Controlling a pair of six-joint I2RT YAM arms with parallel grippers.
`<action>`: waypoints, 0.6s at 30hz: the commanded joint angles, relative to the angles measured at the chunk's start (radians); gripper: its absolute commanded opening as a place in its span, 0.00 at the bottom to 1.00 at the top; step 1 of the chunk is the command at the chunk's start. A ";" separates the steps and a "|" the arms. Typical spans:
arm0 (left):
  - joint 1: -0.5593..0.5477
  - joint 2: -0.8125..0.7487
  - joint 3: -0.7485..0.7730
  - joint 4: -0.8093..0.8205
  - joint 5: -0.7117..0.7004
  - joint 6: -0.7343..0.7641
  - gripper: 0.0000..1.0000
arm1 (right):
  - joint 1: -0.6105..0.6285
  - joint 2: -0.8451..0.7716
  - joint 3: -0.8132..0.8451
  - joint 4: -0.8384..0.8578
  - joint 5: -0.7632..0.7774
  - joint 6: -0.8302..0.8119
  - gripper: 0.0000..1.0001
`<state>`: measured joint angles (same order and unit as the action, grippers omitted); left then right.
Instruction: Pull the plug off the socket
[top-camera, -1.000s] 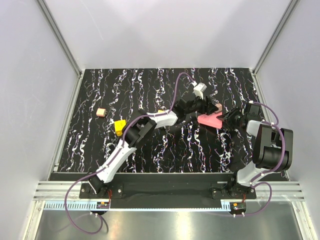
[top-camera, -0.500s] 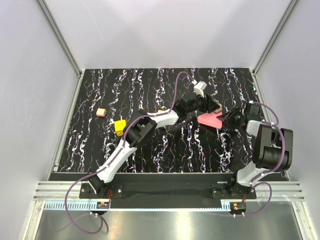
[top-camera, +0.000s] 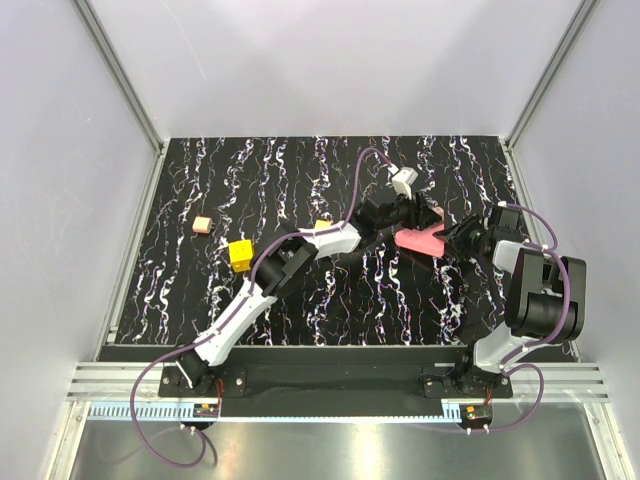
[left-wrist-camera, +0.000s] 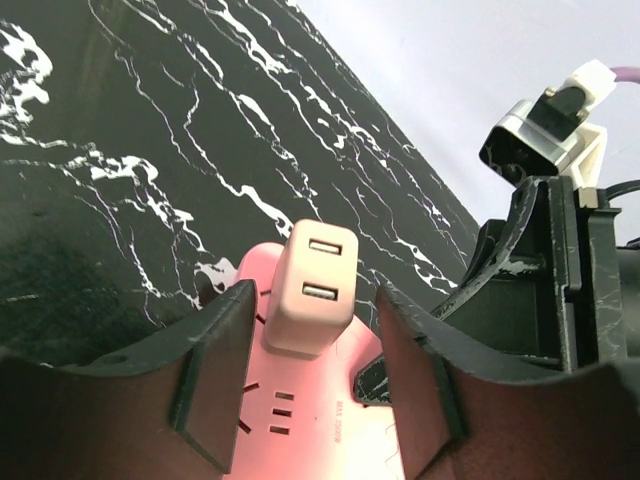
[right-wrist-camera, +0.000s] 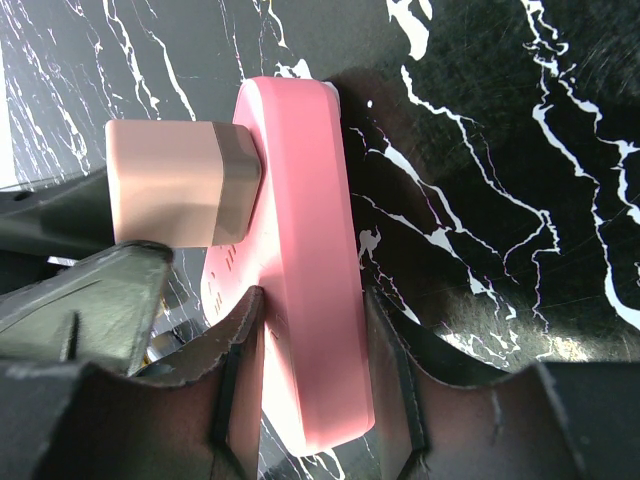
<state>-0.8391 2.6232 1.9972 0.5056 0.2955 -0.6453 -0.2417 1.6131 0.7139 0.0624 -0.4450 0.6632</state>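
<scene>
The left claw stands narrow, a finger just beside each flank of the plug with slim gaps showing, while the plug sits in the pink socket pinched between the right claw fingers.

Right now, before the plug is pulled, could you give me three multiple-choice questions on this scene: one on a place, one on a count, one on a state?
1. Where is the plug? A plugged into the pink socket strip; B lying loose beside it; C lifted above it.
2. How many USB ports show on the plug's face? A one; B two; C four.
3. What is the right gripper doing? A hanging open; B clamping the strip; C out of sight.
Answers: 1 A, its body stands out of the strip; 2 B, two slots show in the left wrist view; 3 B, its fingers press the strip's two sides.
</scene>
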 joint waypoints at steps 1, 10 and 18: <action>-0.005 0.001 0.054 0.033 0.007 -0.008 0.52 | 0.012 0.036 -0.027 -0.164 0.187 -0.059 0.00; -0.005 0.024 0.091 0.080 0.028 -0.037 0.08 | 0.012 0.036 -0.025 -0.165 0.189 -0.057 0.00; -0.006 -0.026 -0.009 0.275 -0.015 -0.051 0.00 | 0.012 0.036 -0.027 -0.164 0.189 -0.056 0.00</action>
<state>-0.8345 2.6507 2.0056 0.5686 0.2943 -0.6678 -0.2409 1.6131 0.7162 0.0631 -0.4328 0.6662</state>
